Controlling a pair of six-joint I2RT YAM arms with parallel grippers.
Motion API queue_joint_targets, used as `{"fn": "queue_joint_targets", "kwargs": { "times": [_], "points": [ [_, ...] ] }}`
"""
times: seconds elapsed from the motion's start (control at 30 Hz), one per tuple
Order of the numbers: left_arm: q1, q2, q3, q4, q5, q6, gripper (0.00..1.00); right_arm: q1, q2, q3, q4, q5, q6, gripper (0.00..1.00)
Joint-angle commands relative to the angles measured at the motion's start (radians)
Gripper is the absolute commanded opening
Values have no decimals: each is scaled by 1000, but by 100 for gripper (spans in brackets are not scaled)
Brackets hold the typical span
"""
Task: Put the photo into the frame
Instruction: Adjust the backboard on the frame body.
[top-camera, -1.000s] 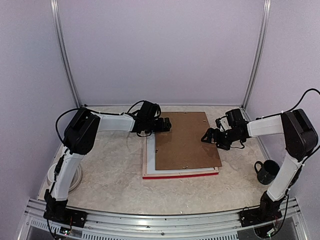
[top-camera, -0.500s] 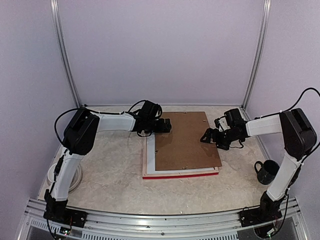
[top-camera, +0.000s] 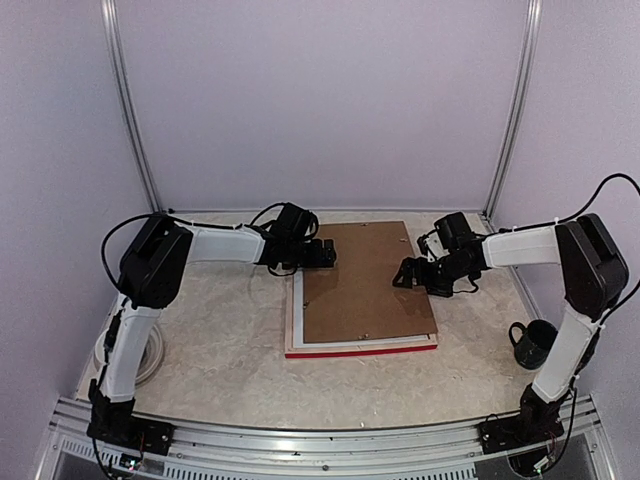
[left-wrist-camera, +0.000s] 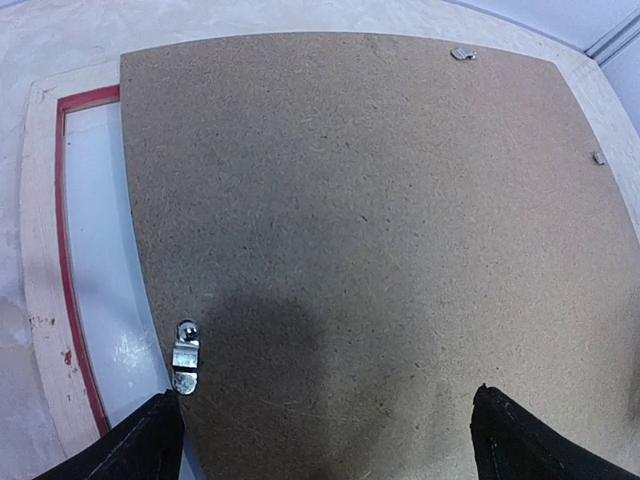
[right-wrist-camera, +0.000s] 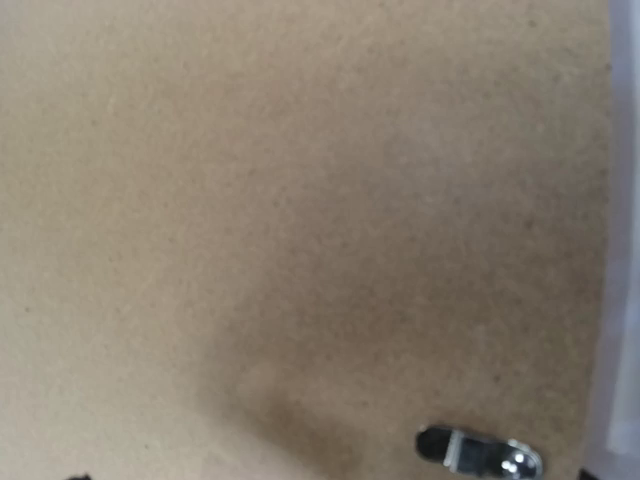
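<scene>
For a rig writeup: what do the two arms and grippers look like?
The left arm and right arm have white tubular links and bulky black joint housings. Thin black cables loop off each. The left gripper and right gripper are all black. No markings are legible.

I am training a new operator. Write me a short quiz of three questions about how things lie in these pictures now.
1. True or false: the flat brown fibreboard backing board sits square inside the large rectangular frame with the pale wood rear.
2. Where does the dark mug stand? A) on the backing board; B) to the right of the frame, apart from it; C) between the two grippers.
3. Fill in: the left gripper and the right gripper are both ____.

Key: 1 false, the board lies skewed on top of the frame; 2 B; 3 open.
</scene>
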Motion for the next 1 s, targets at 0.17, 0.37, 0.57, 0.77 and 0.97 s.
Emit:
{"fn": "queue_joint_targets", "kwargs": {
  "times": [0.17, 0.37, 0.57, 0.77, 0.97],
  "points": [
    [-20, -127, -103, 41, 4, -50, 99, 37, 21, 18, 12, -2, -24, 99],
    [-20, -151, -102, 34, -14, -53, 99, 37, 12, 26, -13, 34, -31, 99],
    [-20, -188, -133, 27, -42, -62, 99, 37, 9, 44, -44, 80, -33, 99],
    [-6, -234, -177, 33, -68, -81, 99, 15, 13, 94, -100, 117, -30, 99],
    [23, -244, -199, 43, -61, -115, 99, -10, 15, 160, -129, 122, -31, 99]
  ]
}}
